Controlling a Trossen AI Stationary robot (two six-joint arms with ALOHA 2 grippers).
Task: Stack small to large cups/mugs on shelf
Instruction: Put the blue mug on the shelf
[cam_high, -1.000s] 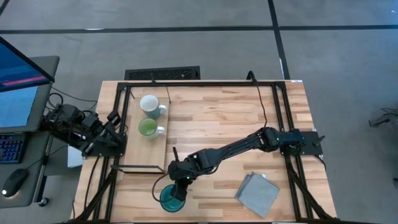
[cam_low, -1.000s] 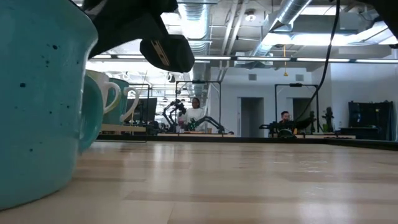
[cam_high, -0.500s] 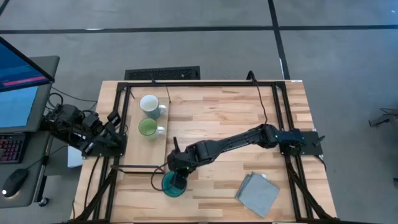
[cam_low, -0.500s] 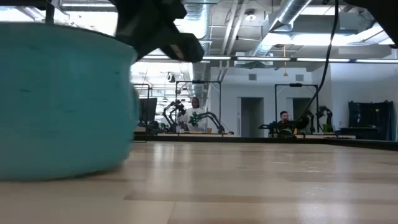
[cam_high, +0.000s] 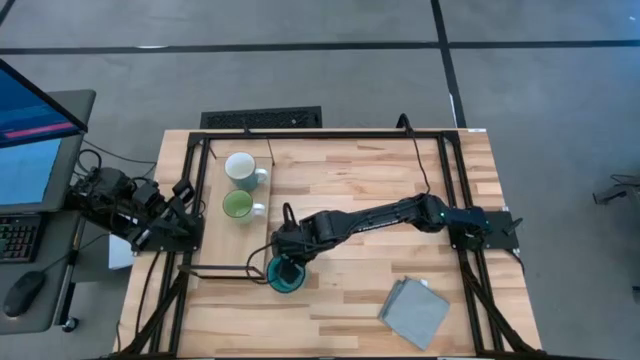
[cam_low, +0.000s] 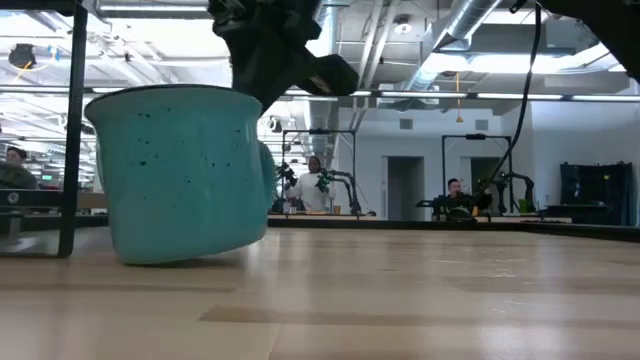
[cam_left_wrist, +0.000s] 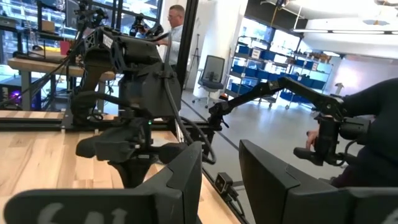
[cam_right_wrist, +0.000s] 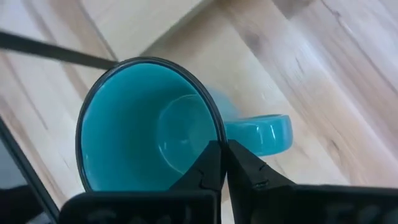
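Note:
The teal-blue mug (cam_high: 285, 276) sits just off the shelf's near right corner, and my right gripper (cam_high: 288, 262) is shut on it from above. In the low view the mug (cam_low: 185, 175) leans slightly. The white mug (cam_high: 240, 167) and the small light-green mug (cam_high: 238, 206) stand upright on the shelf (cam_high: 232, 245), a pale board in a thin black frame. My left gripper (cam_left_wrist: 221, 180) is open and parked at the table's left edge, touching nothing. My right gripper pinches the teal mug's rim (cam_right_wrist: 217, 138) right next to the handle (cam_right_wrist: 264, 134), one finger inside (cam_right_wrist: 210, 167) and one outside (cam_right_wrist: 249, 169). The fingers point down from above. The mug is tilted; whether its base still touches the table, I cannot tell.
A folded grey cloth (cam_high: 415, 312) lies near the table's near right corner. The shelf's black frame post (cam_low: 75, 130) stands close beside the mug. Bare planks stretch across the table's middle (cam_high: 360, 180). People and other robot arms show in the room beyond.
My right gripper has carried the teal mug from near the table's near edge toward the far edge, up to the shelf's near right corner. The mug stayed in the hold throughout and shows smaller and farther off in the low view.

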